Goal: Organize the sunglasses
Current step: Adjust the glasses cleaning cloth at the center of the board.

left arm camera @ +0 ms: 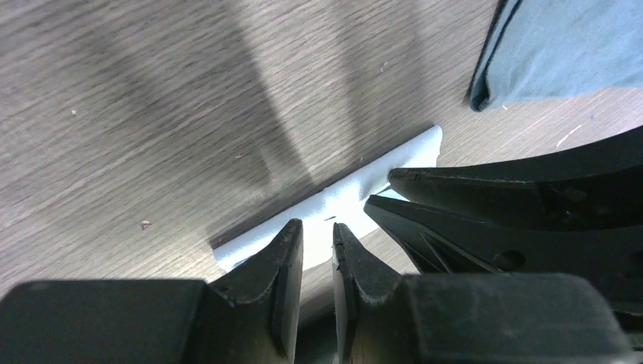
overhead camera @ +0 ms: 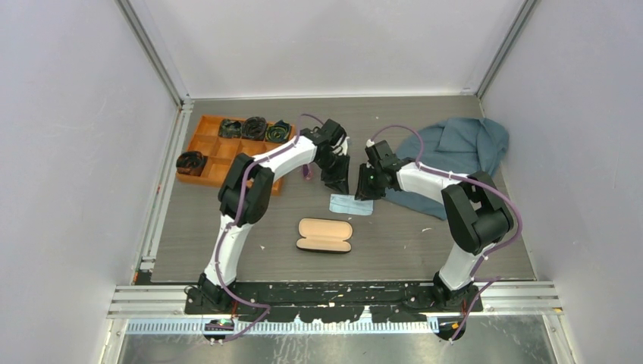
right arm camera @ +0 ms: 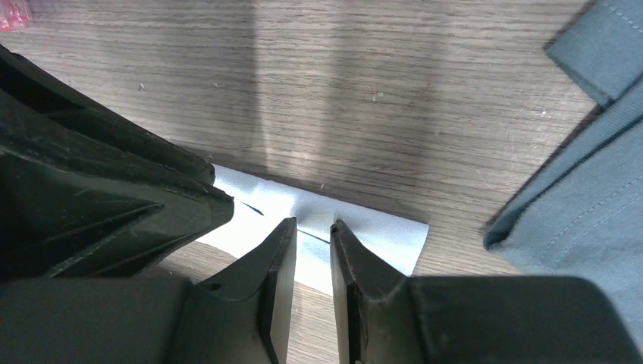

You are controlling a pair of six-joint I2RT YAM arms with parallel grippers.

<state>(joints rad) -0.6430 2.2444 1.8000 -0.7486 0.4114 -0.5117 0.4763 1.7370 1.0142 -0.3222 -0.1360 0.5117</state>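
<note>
The small light-blue cloth [overhead camera: 351, 205] lies flat on the wooden table. My left gripper [overhead camera: 337, 182] and right gripper [overhead camera: 365, 188] hang close together over its far edge. In the left wrist view my left gripper [left arm camera: 317, 227] stands just over the cloth [left arm camera: 345, 199], jaws a narrow gap apart and empty. In the right wrist view my right gripper [right arm camera: 312, 224] is the same over the cloth [right arm camera: 383, 229]. The black case [overhead camera: 324, 235] lies open, tan lining up, nearer the front. A thin purple-pink shape [overhead camera: 306, 171], likely the sunglasses, lies left of my left gripper, with a pink bit in the right wrist view [right arm camera: 10, 15].
An orange divided tray [overhead camera: 220, 155] with several dark bundled items sits at the back left. A crumpled blue-grey garment [overhead camera: 455, 152] lies at the back right, close to my right arm, and shows in the wrist views [left arm camera: 561, 53] [right arm camera: 591, 189].
</note>
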